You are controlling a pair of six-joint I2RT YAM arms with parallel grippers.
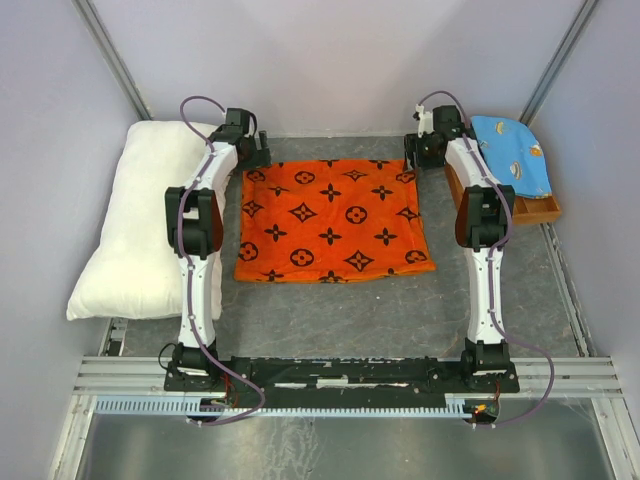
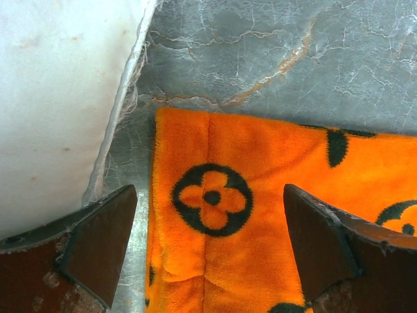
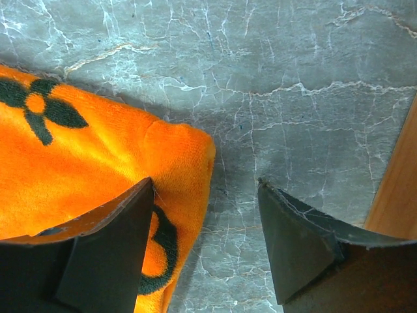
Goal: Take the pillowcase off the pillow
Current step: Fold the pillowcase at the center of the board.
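The pillowcase (image 1: pixel 335 222) lies spread flat in the middle of the tabletop (image 1: pixel 400 310). It is off the pillow (image 1: pixel 140 225), which rests along the left wall with a narrow gap between them. The left jaws stand wide open above the pillowcase's far left corner and hold nothing; the pillow's edge shows beside one finger (image 2: pixel 98 241). The right jaws are open and empty at the far right corner, one finger (image 3: pixel 111 248) over the orange fabric, the other over bare tabletop. A blue cloth (image 1: pixel 510 155) lies on a wooden tray (image 1: pixel 535 209) at the right.
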